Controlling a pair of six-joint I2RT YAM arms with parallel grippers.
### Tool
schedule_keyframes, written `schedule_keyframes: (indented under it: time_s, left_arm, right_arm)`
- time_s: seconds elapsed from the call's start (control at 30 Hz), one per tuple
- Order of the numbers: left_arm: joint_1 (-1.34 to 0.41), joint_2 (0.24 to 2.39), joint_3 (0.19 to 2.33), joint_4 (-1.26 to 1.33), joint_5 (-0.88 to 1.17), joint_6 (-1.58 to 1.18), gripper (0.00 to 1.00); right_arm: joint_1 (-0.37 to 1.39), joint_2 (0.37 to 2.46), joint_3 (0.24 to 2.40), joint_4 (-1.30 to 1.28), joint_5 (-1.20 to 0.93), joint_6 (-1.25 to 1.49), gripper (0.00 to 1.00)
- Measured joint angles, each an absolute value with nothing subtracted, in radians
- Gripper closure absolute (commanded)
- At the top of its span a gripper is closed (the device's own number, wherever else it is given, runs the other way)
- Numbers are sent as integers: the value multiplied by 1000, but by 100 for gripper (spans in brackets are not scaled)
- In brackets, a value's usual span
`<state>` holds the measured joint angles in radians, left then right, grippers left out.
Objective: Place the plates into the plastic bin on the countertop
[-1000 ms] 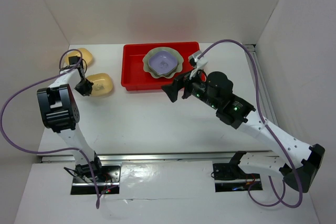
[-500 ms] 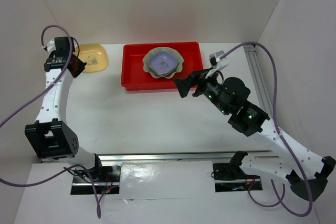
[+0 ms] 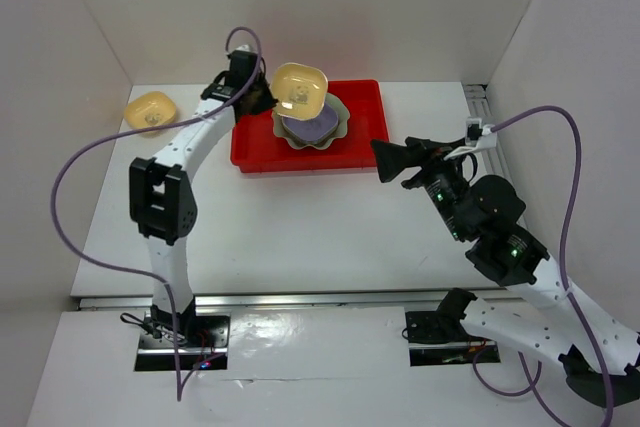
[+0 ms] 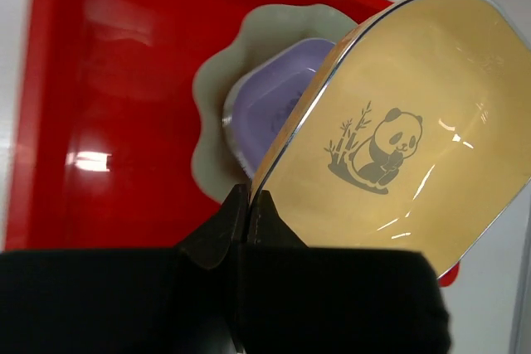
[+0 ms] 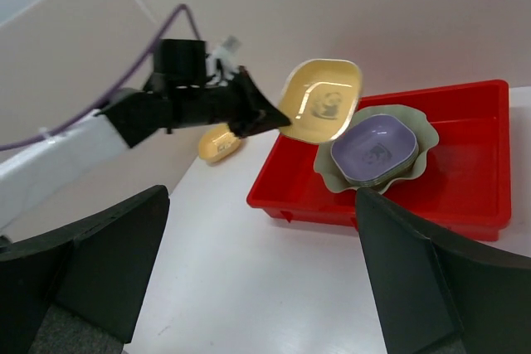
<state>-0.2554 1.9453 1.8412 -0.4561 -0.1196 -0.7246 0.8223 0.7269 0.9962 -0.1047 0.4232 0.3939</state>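
My left gripper (image 3: pixel 265 99) is shut on the rim of a yellow plate (image 3: pixel 298 89) with a panda print (image 4: pixel 377 151), holding it tilted in the air above the red plastic bin (image 3: pixel 255 137). In the bin lies a pale-green scalloped plate (image 3: pixel 340 122) with a lavender plate (image 3: pixel 310 127) stacked on top. A second yellow plate (image 3: pixel 150 110) rests on the countertop (image 3: pixel 300 227) at the far left. My right gripper (image 3: pixel 383 160) hovers open and empty to the right of the bin, facing it. From the right wrist I see the held plate (image 5: pixel 323 101) over the stack (image 5: pixel 373 148).
White walls enclose the countertop on three sides. A metal rail (image 3: pixel 482 112) runs along the right edge. A purple cable (image 3: pixel 70 177) loops off the left arm, and another arcs over the right arm (image 3: pixel 560 122).
My left arm has swung from the far-left corner to above the bin, carrying one yellow plate. My right arm has drawn back to the right, away from the bin.
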Motion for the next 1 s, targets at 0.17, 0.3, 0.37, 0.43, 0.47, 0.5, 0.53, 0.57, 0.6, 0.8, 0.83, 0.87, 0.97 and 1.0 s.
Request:
schedule_keyframes:
  time_s: [0.17, 0.3, 0.37, 0.43, 0.47, 0.5, 0.53, 0.57, 0.6, 0.8, 0.83, 0.87, 0.97, 1.0]
  left_arm:
    - [-295, 2106, 1894, -414, -107, -706, 100]
    - [-289, 2163, 1902, -417, -108, -706, 93]
    - [-287, 2181, 1922, -418, -109, -706, 82]
    - [-287, 2201, 1961, -417, -107, -703, 73]
    - [-287, 2209, 1982, -413, -104, -700, 66]
    - [-288, 2218, 2003, -408, -99, -698, 51]
    - [-289, 2222, 2015, -402, -96, -688, 43]
    - [-291, 2223, 2023, -394, -92, -688, 38]
    - [-292, 2223, 2025, -387, -90, -687, 34]
    - [-306, 2212, 2020, -383, -108, -684, 24]
    - [-307, 2202, 2016, -387, -121, -685, 21]
    - [-308, 2187, 2009, -400, -142, -687, 17]
    - [-295, 2110, 1978, -466, -226, -709, 8]
    - [-283, 2082, 1972, -488, -259, -717, 5]
  right_arm:
    - [822, 722, 990, -107, 422, 411, 0]
    - [822, 730, 987, -112, 423, 416, 0]
    - [822, 738, 987, -112, 423, 419, 0]
    - [822, 746, 986, -112, 421, 422, 0]
    - [822, 752, 986, -112, 421, 422, 0]
    - [822, 758, 985, -112, 418, 422, 0]
    - [822, 764, 982, -112, 418, 422, 0]
    - [822, 769, 980, -113, 415, 422, 0]
    - [822, 774, 978, -113, 414, 422, 0]
    - [822, 789, 975, -114, 409, 422, 0]
    - [822, 789, 975, -114, 407, 422, 0]
    - [822, 790, 975, -114, 406, 423, 0]
    - [823, 795, 975, -114, 404, 423, 0]
    - [824, 796, 975, -114, 403, 423, 0]
